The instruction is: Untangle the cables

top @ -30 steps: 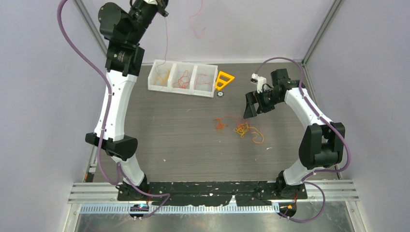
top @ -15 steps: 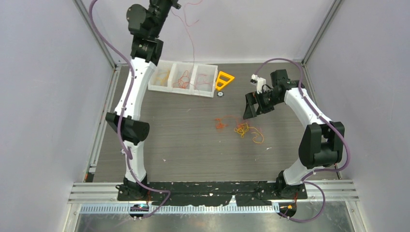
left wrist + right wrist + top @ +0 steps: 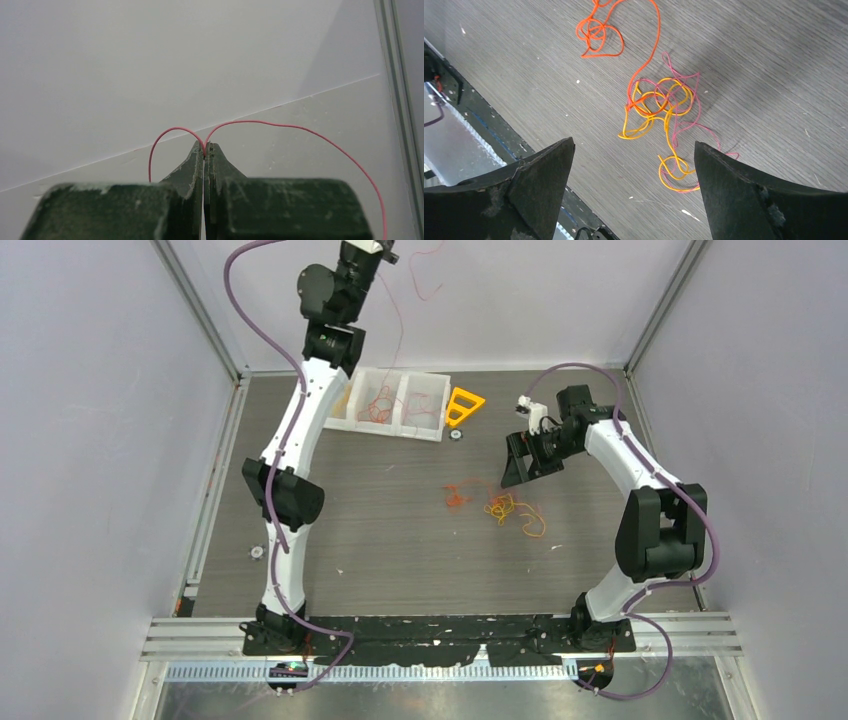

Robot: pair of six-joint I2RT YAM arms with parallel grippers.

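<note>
While the left arm (image 3: pixel 300 440) reaches high above the white tray (image 3: pixel 392 428), its left jaws are pressed together on a thin red strand (image 3: pixel 280 124), pinched at the very tips. The strand arches away to either side of them. Seen from above, it hangs down toward the tray, though I cannot tell whether its lower end touches anything there. More curly strands lie inside the tray's middle and right compartments. Just to the right of the tray sits an orange-yellow triangle (image 3: pixel 463 405).

Nearer the arm bases than the tray, and off to its right, the cables (image 3: pixel 505 508) lie on the table (image 3: pixel 380 540) in a loose knot of yellow, orange and pinkish-red loops. A separate orange curl (image 3: pixel 596 35) lies on the tray's side of the knot, and an orange line runs from near it into the knot. The right jaws hang spread wide and empty over that clump, clear of it.
</note>
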